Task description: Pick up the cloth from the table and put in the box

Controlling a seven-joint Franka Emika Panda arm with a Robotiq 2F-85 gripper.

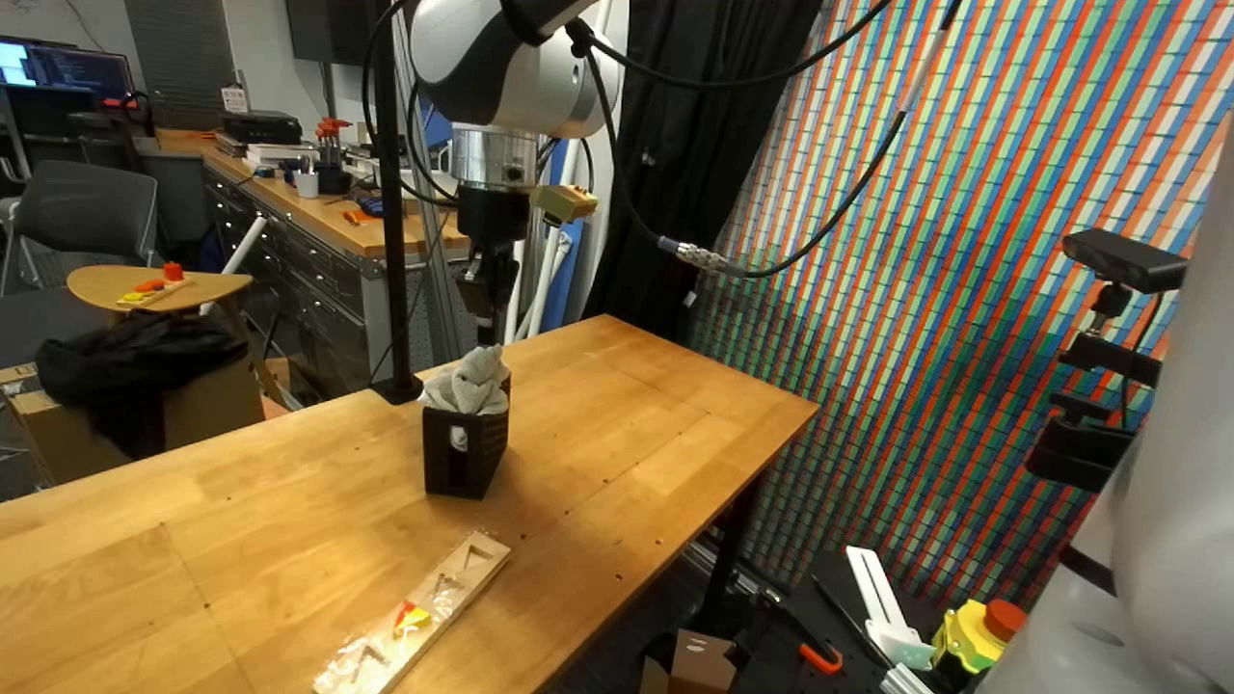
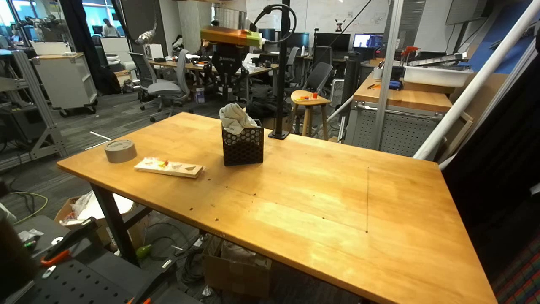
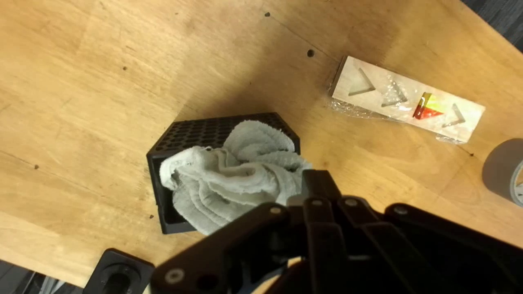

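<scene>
A crumpled grey-white cloth [image 1: 469,383] sits in the mouth of a black box [image 1: 465,461] with honeycomb-patterned walls. The cloth bulges above the rim in both exterior views, [image 2: 236,119] and the box [image 2: 244,148] stands upright on the table. In the wrist view the cloth [image 3: 241,175] covers much of the opening and hangs over one side of the box [image 3: 196,132]. My gripper [image 3: 322,177] has its fingertips together with nothing seen between them. It points down just above the cloth in both exterior views, [image 1: 490,328] [image 2: 226,90] and I cannot tell whether it touches.
A wooden shape board [image 3: 408,100] in clear wrap lies on the table [image 2: 337,190] near the box. A grey tape roll [image 2: 120,151] stands near a table corner. A black pole [image 2: 280,84] rises from the table edge close behind the box.
</scene>
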